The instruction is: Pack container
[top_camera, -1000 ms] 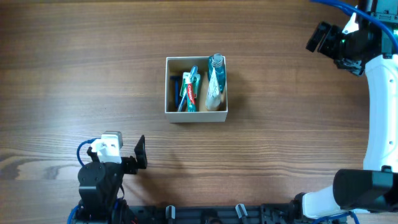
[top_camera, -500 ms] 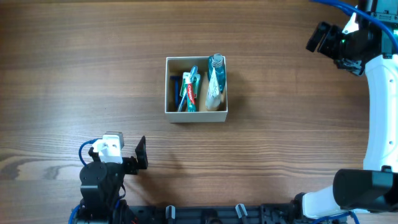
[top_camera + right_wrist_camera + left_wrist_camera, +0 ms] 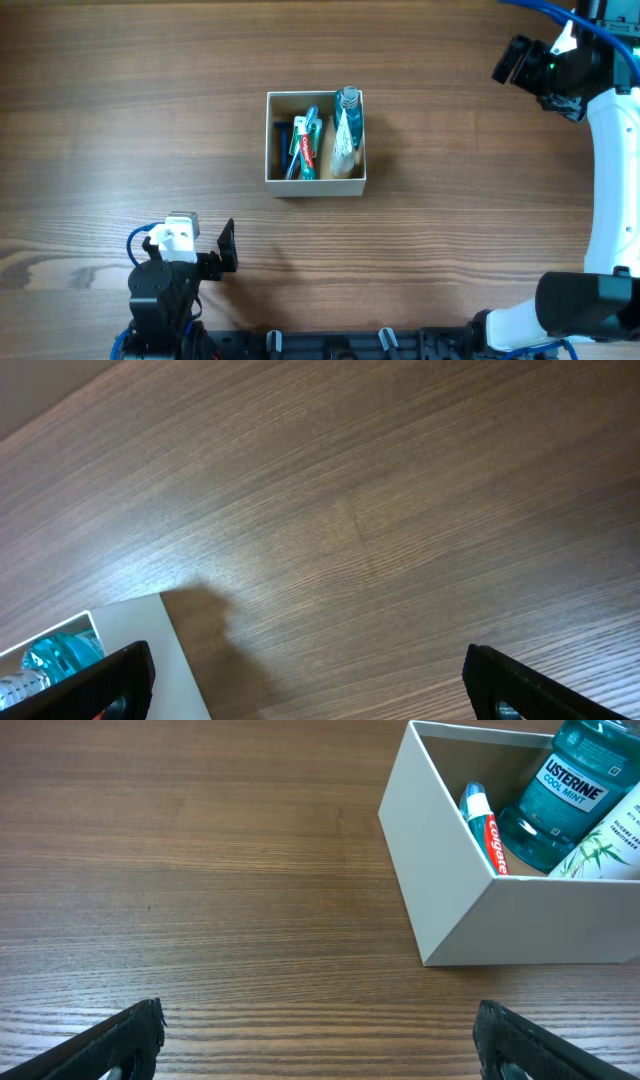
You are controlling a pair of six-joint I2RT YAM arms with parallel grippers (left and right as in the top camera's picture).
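White card walls mark the container [image 3: 316,185], sitting mid-table [image 3: 120,120], well apart from both grippers. Inside we see a mouthwash bottle [image 3: 565,790], a toothpaste tube [image 3: 487,830] and a pale tube [image 3: 612,845] packed side by side (other slim items there are too small to name). The left gripper [image 3: 320,1035] hovers low near its base, jaws spread wide and empty. The right gripper [image 3: 310,680], off at the far right, is likewise spread and empty. We spot no loose item on the wood, so we judge packing done or nearly so. To finish well, we would move each arm without brushing those thin walls, then check nothing pokes above the rim.
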